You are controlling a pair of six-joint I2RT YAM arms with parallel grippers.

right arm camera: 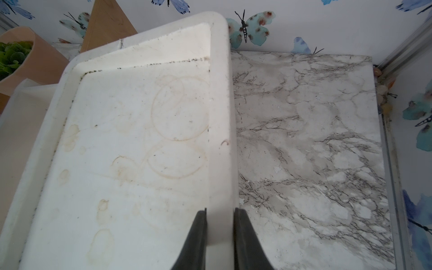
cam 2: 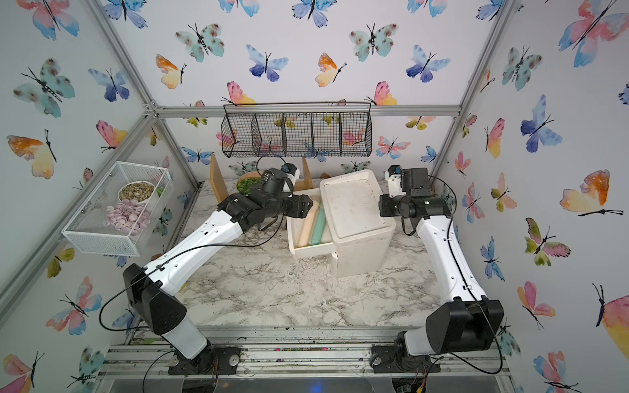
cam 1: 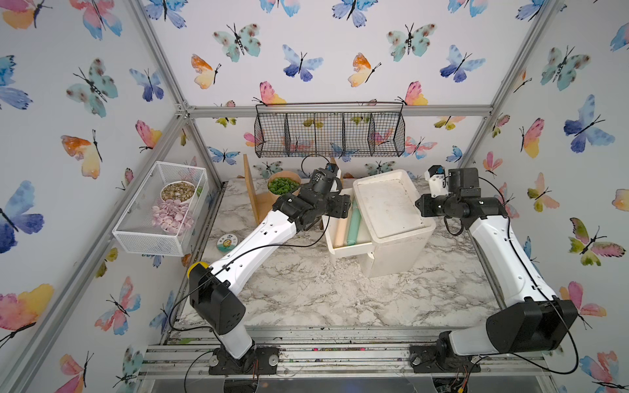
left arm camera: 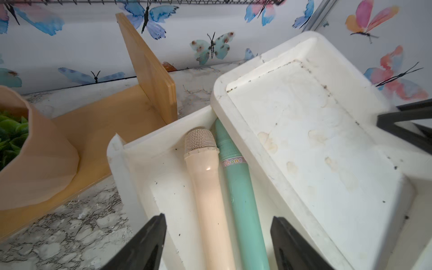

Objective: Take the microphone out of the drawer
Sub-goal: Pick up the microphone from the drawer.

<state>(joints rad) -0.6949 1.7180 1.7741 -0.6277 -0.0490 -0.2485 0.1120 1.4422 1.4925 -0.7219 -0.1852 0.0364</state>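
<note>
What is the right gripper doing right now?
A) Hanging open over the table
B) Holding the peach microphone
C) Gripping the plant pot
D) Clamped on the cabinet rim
D: in the right wrist view the right gripper is shut on the cabinet rim, while the peach microphone lies in the drawer.

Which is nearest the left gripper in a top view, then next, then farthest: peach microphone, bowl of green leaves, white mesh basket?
1. Peach microphone, in the open drawer beneath the left gripper.
2. Bowl of green leaves, behind it toward the back wall.
3. White mesh basket, on the left side wall.
</note>
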